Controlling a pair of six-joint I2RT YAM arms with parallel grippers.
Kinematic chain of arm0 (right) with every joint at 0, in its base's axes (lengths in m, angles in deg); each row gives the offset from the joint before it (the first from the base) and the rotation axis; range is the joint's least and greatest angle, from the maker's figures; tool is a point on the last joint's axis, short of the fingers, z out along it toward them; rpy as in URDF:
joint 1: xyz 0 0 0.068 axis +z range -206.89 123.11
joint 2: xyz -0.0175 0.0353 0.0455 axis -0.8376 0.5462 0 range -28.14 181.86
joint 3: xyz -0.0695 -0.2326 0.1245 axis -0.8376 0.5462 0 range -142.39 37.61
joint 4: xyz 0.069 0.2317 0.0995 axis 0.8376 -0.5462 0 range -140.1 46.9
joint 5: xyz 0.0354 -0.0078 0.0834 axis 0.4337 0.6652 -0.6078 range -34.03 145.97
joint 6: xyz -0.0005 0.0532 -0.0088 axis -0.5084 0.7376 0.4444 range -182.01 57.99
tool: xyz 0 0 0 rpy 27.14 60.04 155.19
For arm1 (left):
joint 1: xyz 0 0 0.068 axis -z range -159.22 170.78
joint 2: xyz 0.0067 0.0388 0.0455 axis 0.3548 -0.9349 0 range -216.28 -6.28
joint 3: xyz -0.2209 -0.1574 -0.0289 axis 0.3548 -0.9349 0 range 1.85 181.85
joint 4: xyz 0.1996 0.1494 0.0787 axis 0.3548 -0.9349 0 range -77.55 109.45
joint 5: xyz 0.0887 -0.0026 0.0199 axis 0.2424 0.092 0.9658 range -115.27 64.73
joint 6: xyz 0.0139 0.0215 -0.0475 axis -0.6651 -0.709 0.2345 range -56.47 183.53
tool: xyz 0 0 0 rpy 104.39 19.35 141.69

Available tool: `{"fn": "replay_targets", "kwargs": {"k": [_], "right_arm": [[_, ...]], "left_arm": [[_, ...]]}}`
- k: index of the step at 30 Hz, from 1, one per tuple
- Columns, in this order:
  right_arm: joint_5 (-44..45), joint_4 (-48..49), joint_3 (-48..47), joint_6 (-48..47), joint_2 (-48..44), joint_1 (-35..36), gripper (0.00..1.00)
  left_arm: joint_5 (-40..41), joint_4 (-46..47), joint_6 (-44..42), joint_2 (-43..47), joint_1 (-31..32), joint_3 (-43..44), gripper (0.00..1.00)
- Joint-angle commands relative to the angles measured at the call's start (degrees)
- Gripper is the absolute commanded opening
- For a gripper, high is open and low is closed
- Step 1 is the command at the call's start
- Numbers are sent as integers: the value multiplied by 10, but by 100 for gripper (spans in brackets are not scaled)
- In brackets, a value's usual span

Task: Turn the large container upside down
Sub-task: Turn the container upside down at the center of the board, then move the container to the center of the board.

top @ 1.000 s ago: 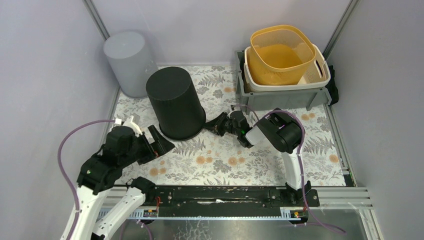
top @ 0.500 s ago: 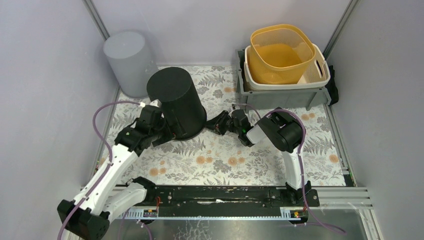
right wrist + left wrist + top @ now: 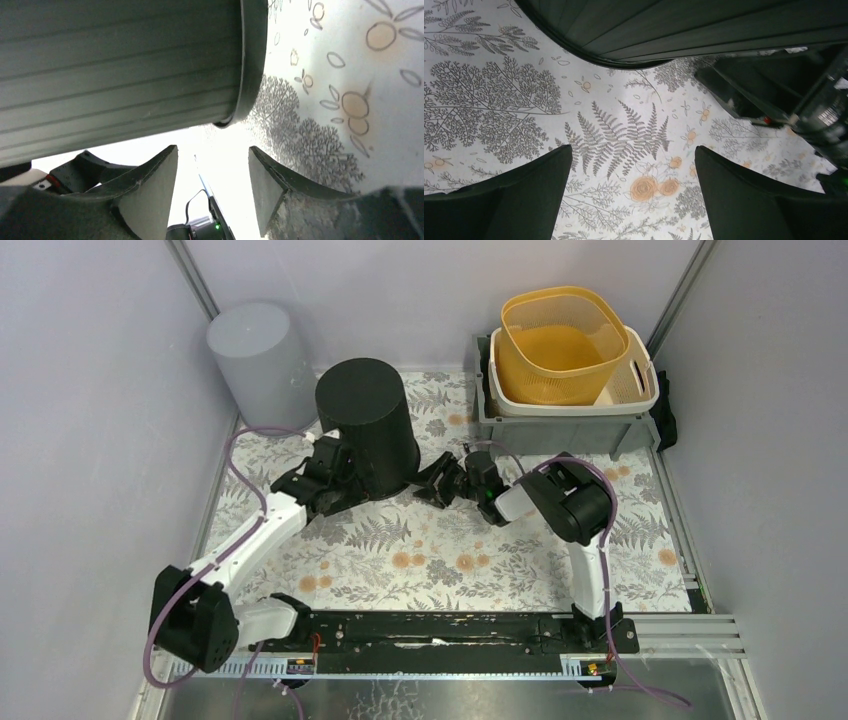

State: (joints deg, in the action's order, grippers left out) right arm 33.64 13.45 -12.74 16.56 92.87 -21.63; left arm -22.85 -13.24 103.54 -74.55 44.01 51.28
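Fern-printed mat [image 3: 450, 550] covers the table between pale lilac walls; the black ribbed container [image 3: 365, 415] stands at the far left-centre of it, closed base up and rim down on the mat, so I judge the flip all but done. My left gripper [image 3: 633, 150] sits low at its near-left side, jaws spread wide with only mat between them; my right gripper [image 3: 211, 150] lies at its near-right rim, jaws parted and grasping nothing. What remains, I reckon, is leaving cleanly: draw each claw straight back towards the near edge, low and slow, so no finger catches the rim and tips it. A grey round bin [image 3: 255, 360] stands close behind on the far left; a yellow mesh basket [image 3: 560, 350] nested in a white basket [image 3: 640, 390] and grey crate [image 3: 560, 435] sits far right, clear of both retreat paths.
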Motion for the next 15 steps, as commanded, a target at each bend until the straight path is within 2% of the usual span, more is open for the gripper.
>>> {"fn": "replay_targets", "kwargs": {"k": [1, 9, 15], "right_arm": [[-13, -41, 9, -45, -76, -20, 62], [-63, -59, 96, -56, -183, -20, 63], [-84, -132, 163, -98, -293, -20, 63]], "left_arm": [[37, 57, -21, -36, 1, 28, 100], [76, 69, -8, -114, -10, 74, 100], [134, 80, 39, -170, -13, 108, 100]]}}
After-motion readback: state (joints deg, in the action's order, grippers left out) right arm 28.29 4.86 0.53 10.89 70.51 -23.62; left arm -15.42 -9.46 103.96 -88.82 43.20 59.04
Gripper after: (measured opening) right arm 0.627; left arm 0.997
